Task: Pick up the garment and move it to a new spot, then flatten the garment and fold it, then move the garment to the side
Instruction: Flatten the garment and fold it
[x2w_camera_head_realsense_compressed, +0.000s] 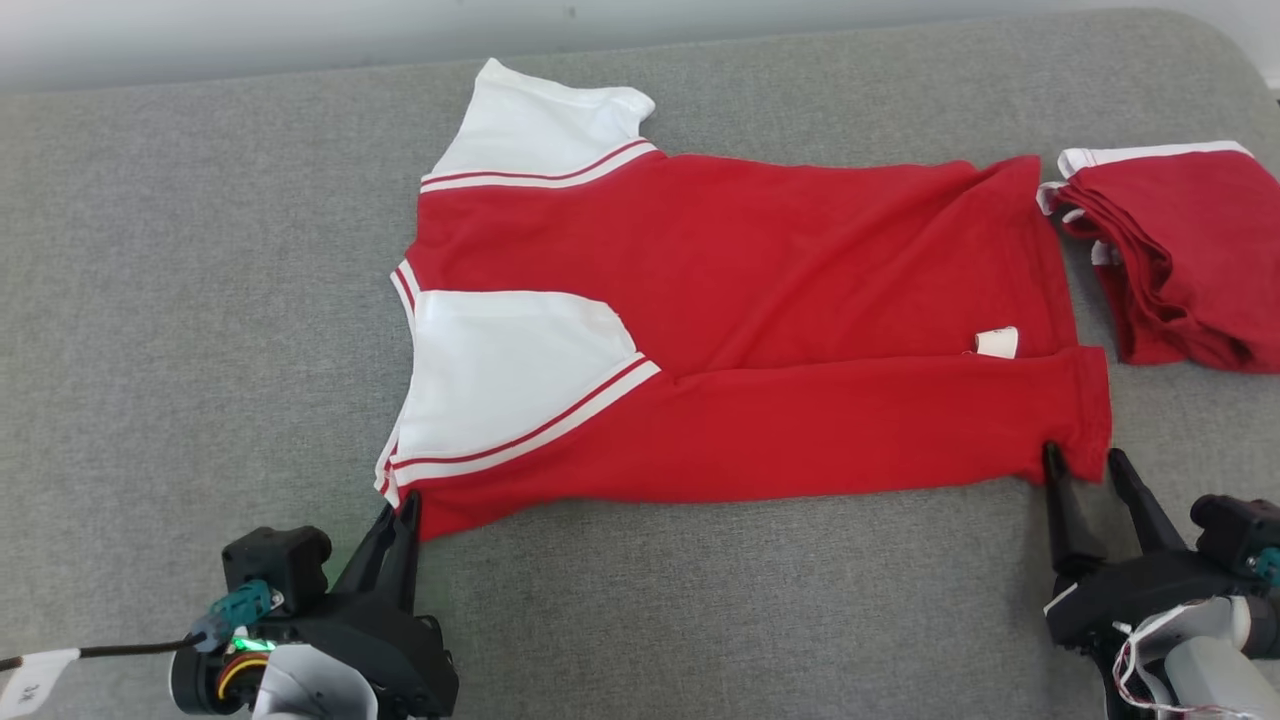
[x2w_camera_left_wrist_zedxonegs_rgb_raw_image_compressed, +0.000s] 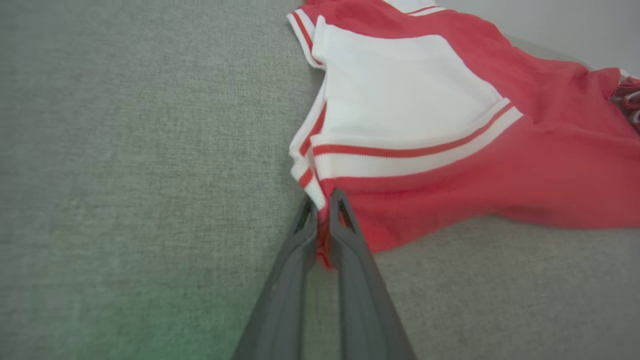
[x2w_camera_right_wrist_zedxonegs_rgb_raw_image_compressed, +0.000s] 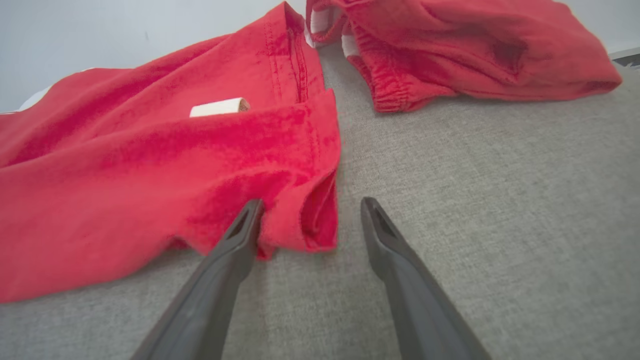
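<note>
Left gripper (x2w_camera_head_realsense_compressed: 400, 512): closed tight on the near shoulder corner of the shirt (x2w_camera_head_realsense_compressed: 750, 290), red cloth pinched between the fingers (x2w_camera_left_wrist_zedxonegs_rgb_raw_image_compressed: 345, 225). Right gripper (x2w_camera_head_realsense_compressed: 1085, 462): wide open, straddling the near hem corner, nothing held yet.

Shirt spread on the gray cushion (x2w_camera_head_realsense_compressed: 200, 300), near side apparently folded over lengthwise, sleeves to the left, hem to the right, just beside a second folded red garment (x2w_camera_head_realsense_compressed: 1180, 250).

Risks, by judgement:
- Dragging and skewing the fold, if lifted on the left alone before closing on the right.
- Slipping from the thin pinch on the left under any hard pull.
- Catching just one layer of hem on the right, leaving the lower layer behind.
- Snagging the neighbouring garment, if swung too far right.

Both arms low, reaching in from the near edge. Fingers pointing away and angled down to the cushion, well apart at opposite ends of the shirt's near edge.
</note>
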